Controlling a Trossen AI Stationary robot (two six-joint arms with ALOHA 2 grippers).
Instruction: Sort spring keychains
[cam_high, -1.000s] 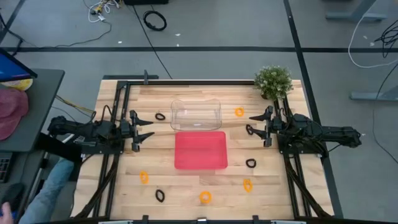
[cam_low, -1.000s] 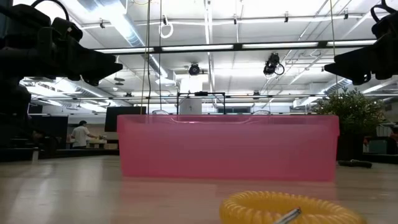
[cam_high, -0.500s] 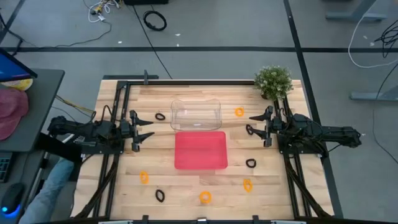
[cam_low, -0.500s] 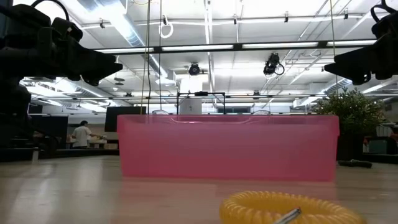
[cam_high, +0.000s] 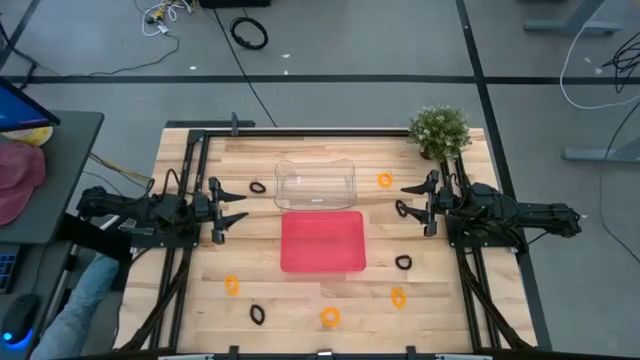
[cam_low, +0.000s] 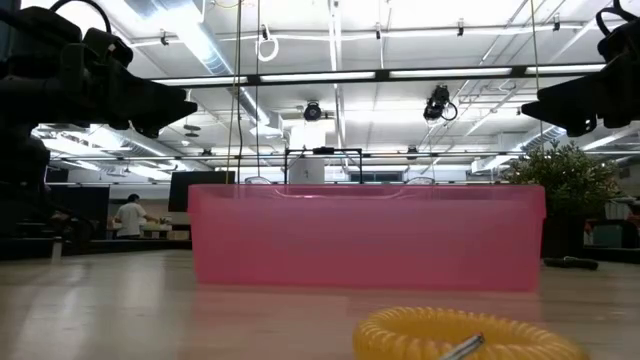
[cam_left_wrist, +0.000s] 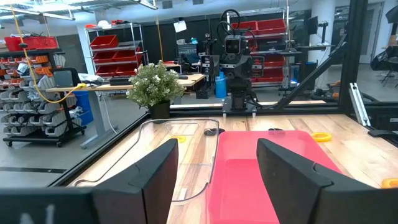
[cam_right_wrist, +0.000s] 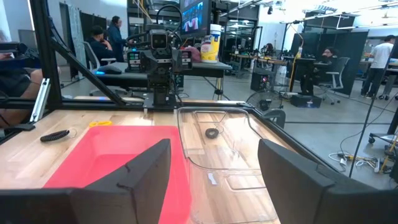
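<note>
Several small coiled keychains lie flat and scattered on the wooden table: black ones (cam_high: 258, 187), (cam_high: 401, 208), (cam_high: 403, 262), (cam_high: 257, 313) and orange ones (cam_high: 385, 180), (cam_high: 398, 297), (cam_high: 330, 317), (cam_high: 232, 285). The red tray (cam_high: 322, 241) sits mid-table, with a clear tray (cam_high: 315, 186) just beyond it. My left gripper (cam_high: 238, 204) hovers open to the left of the trays. My right gripper (cam_high: 410, 200) hovers open to their right, beside a black keychain. Both face the trays, as the wrist views show for the left gripper (cam_left_wrist: 217, 180) and the right gripper (cam_right_wrist: 214, 180).
A potted plant (cam_high: 440, 130) stands at the table's far right corner. Black frame rails run along the table's sides. An orange keychain (cam_low: 465, 335) lies close to the low camera, in front of the red tray (cam_low: 365, 235). People sit and stand in the room beyond.
</note>
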